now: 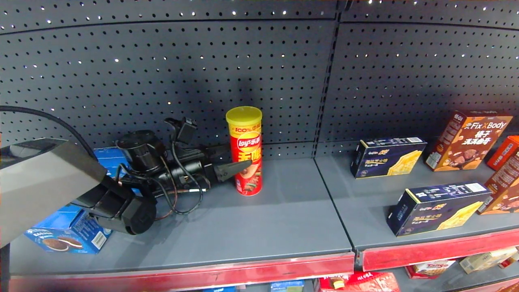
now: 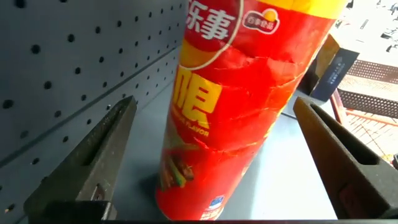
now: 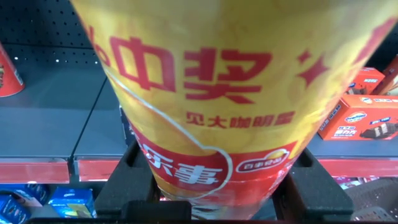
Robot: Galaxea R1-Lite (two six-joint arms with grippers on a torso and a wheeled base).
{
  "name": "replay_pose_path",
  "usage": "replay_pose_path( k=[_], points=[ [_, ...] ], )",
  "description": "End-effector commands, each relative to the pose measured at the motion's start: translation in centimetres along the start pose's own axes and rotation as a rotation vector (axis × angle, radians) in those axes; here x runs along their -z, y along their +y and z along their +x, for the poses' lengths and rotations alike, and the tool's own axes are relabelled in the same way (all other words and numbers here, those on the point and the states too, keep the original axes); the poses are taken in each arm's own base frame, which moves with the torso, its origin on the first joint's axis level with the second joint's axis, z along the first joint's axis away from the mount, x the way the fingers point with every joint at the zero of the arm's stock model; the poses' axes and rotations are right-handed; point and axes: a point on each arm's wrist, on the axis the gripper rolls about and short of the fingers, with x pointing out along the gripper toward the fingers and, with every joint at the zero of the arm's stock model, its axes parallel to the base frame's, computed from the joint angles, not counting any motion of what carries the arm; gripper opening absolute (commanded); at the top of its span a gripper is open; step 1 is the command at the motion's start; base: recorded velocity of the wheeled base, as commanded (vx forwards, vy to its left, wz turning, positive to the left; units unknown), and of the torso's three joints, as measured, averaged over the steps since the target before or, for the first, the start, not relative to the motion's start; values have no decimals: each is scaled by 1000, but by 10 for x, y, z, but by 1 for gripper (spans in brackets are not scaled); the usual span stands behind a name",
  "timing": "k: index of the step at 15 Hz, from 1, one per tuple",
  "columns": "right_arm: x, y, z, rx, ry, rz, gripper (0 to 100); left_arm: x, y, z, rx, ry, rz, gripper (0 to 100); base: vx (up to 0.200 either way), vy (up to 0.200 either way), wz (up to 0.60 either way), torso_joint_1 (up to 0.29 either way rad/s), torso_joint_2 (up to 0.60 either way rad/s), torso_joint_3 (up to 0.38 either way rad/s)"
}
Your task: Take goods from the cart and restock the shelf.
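Closest to the robot, held back from the shelving, the right gripper has its black fingers pressed against both sides of a second chip can. It clamps the red lower part, and the yellow upper band rises toward the wrist camera. The long axis runs crosswise to the fingers and looks roughly upright, probably waiting its turn to be stocked. Beyond it comes the red front edge of the grey shelf. A blue cookie box lies near that edge on the left side. Farther in, the left arm reaches across the deck from the left. The left gripper has its fingers spread wide on either side of a chip can, with a clear gap on each side, so nothing is pinched. This red can stands on its own base on the shelf deck, toward the right end of this section and well back. Its long axis is vertical, the yellow lid points up and the label faces the aisle, as a shopper would want it. With the fingers apart, the can appears to rest under its own weight. On the neighbouring section to the right lie two dark blue boxes and a brown box. Behind everything stands the dark pegboard back panel.
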Motion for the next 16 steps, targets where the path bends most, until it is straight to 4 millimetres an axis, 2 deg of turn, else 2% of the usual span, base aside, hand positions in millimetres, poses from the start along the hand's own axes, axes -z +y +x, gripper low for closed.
replay_pose_path(
  k=[1, 9, 16],
  points=[
    [0, 0, 0, 11, 2, -5, 0, 0, -2, 3, 9, 0, 1, 100, 0, 0, 0, 0, 0, 0],
    [0, -2, -10, 16, -11, -12, 0, 11, -4, 11, 26, 19, -23, 100, 0, 0, 0, 0, 0, 0],
    [0, -1, -10, 33, -10, -14, 0, 21, 0, 11, 20, 33, -34, 100, 0, 0, 0, 0, 0, 0]
  ],
)
